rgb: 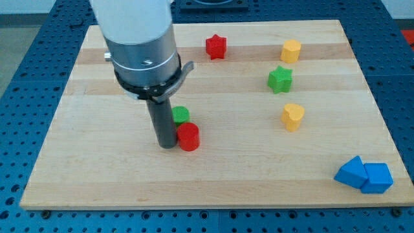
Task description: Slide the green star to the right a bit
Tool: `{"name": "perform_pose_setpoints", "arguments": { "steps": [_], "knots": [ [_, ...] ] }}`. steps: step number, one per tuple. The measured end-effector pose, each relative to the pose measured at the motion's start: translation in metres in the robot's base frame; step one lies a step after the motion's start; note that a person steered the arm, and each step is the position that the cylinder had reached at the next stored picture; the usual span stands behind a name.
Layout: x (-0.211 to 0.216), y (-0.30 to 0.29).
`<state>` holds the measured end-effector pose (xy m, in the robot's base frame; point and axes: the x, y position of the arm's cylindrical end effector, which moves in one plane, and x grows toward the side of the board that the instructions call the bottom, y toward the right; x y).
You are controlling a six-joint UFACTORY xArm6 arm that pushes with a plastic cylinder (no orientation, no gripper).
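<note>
The green star [280, 79] lies on the wooden board [97, 175] at the view's upper right, between two yellow blocks. My tip [167, 145] rests on the board at the view's centre left, far to the left of the star. It stands right beside a red cylinder [188, 137] on its right, with a green cylinder [180, 115] partly hidden behind the rod.
A red star [216, 46] lies near the top edge. A yellow hexagon block [290, 50] is above the green star and a yellow heart-like block [292, 116] below it. Two blue blocks [364, 175] touch each other at the bottom right corner.
</note>
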<state>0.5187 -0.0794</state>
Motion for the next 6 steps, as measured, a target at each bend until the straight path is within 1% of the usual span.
{"name": "perform_pose_setpoints", "arguments": {
  "steps": [1, 2, 3, 5, 6],
  "knots": [
    [-0.007, -0.008],
    [-0.039, -0.025],
    [-0.052, -0.005],
    [-0.053, 0.055],
    [-0.053, 0.048]
  ]
}}
